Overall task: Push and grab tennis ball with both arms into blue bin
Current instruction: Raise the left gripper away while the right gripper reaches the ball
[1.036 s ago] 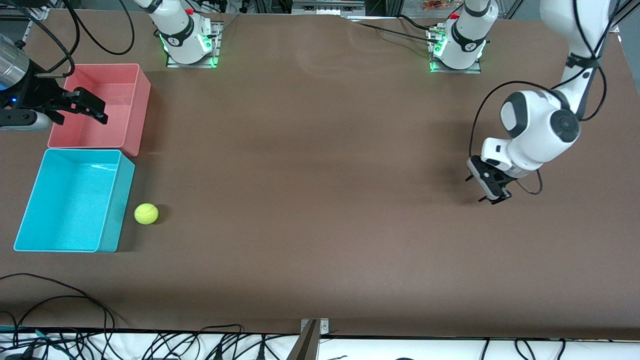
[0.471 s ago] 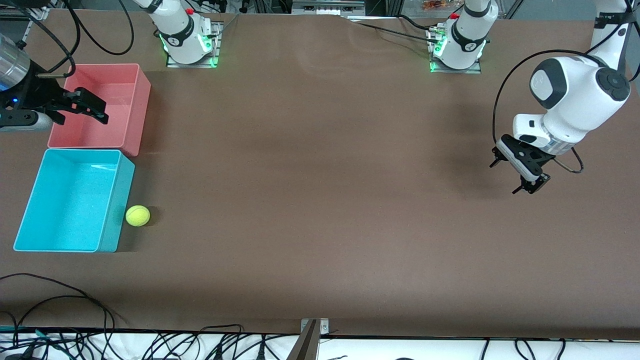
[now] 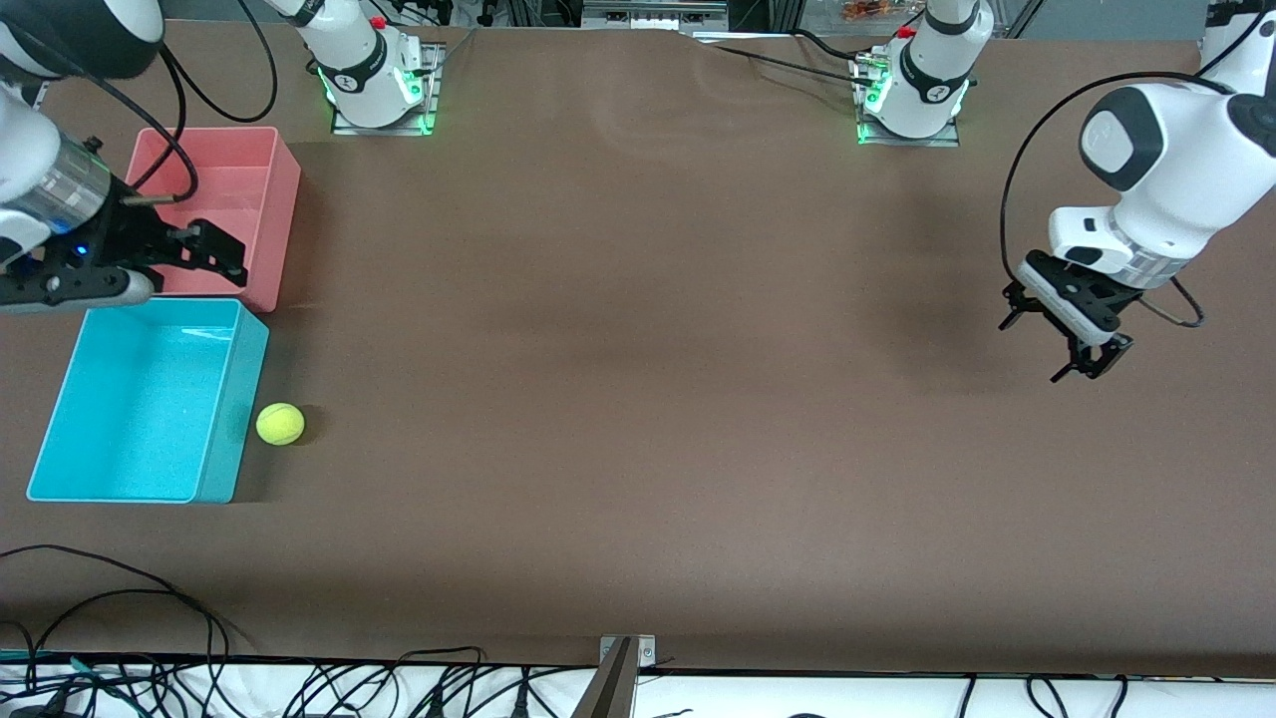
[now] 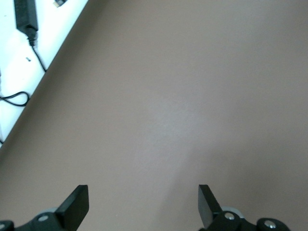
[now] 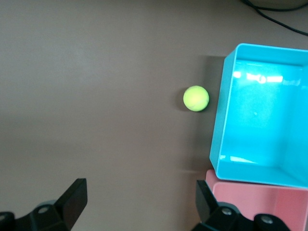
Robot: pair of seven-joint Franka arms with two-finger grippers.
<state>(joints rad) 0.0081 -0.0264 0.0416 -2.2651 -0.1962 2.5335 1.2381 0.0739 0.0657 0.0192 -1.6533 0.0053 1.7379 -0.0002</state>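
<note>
The yellow-green tennis ball (image 3: 280,424) (image 5: 196,98) lies on the brown table close beside the blue bin (image 3: 140,399) (image 5: 260,125), at the wall that faces the left arm's end. I cannot tell whether it touches that wall. The blue bin holds nothing. My right gripper (image 3: 234,261) (image 5: 141,199) hovers open over the near wall of the pink bin (image 3: 229,170) (image 5: 260,202), with nothing between its fingers. My left gripper (image 3: 1030,351) (image 4: 142,202) hangs open and empty over bare table at the left arm's end.
The pink bin stands right next to the blue bin, farther from the front camera. Black cables (image 3: 100,598) trail along the table's front edge. The brown table (image 3: 638,399) stretches bare between the two grippers.
The ball rolled up to the blue bin's wall and stopped there. My left arm lifted and drew back toward its end, its jaws widening. My right gripper shifted toward the blue bin.
</note>
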